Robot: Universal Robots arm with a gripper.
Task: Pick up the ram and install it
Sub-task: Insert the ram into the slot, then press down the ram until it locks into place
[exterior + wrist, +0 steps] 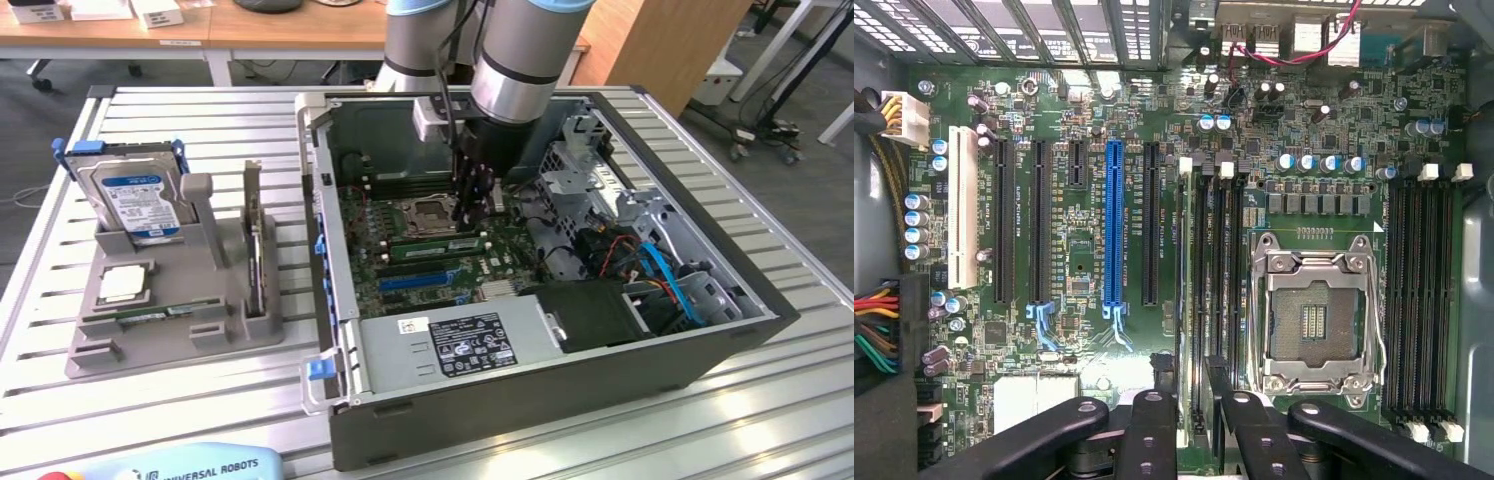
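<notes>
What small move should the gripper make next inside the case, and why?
Probably a short, straight press downward. The gripper hangs just over the ram, which stands on edge along a slot beside the empty processor socket. Whether it is fully seated cannot be told, so a gentle push seems the safest step.

Arm (514, 60) blocks view into open computer case (534, 400)
The arm, cropped at the exterior view's upper edge, hides part of the motherboard (358, 210); the ram (430, 243) is too small for its chips to show.
</notes>
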